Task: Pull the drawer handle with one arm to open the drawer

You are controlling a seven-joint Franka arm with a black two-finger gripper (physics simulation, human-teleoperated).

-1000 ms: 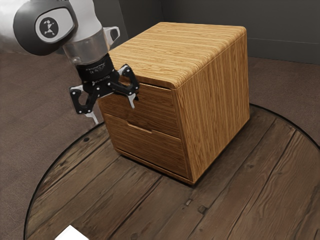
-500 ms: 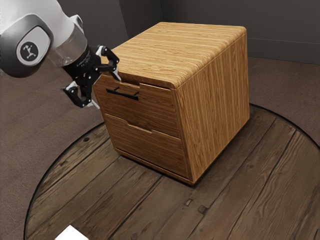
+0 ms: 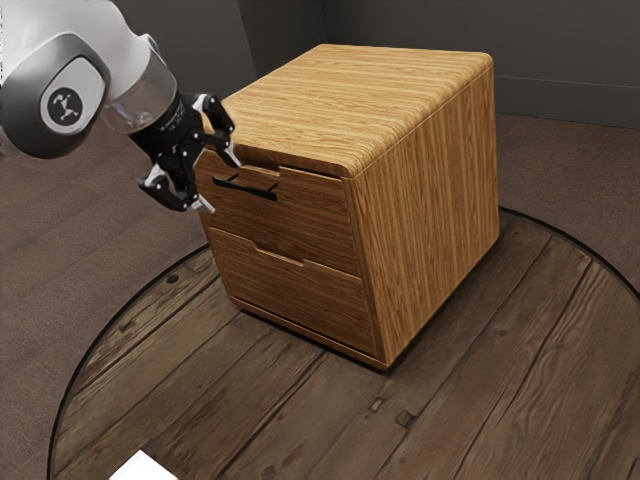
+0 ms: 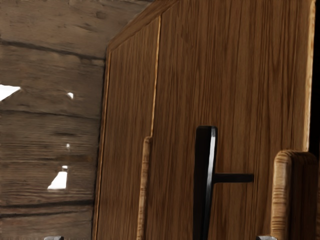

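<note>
Two drawers sit in the front of a wooden cabinet [image 3: 400, 150], which stands in the middle of the exterior view on a round platform [image 3: 450, 400] of dark planks. The upper drawer [image 3: 300, 215] carries the black handle [image 3: 245, 186], a thin level bar near that drawer's upper left corner; its front looks level with the front of the lower drawer [image 3: 290, 285] beneath it.

From the upper left of the frame comes the arm [image 3: 70, 90]; its gripper [image 3: 220, 183] is at the left end of the handle, fingers spread wide and holding nothing, one tip above the bar's end and the other below and left of it; whether either tip touches the bar I cannot tell. At the bottom left edge of the frame lies a small white patch [image 3: 140, 468].

In the wrist view the handle [image 4: 205, 185] is a dark bar close ahead of the hand, standing off the upper drawer [image 4: 235, 90] on a short post; the lower drawer [image 4: 125, 150] lies beside it, and the platform [image 4: 50, 125] beyond.
</note>
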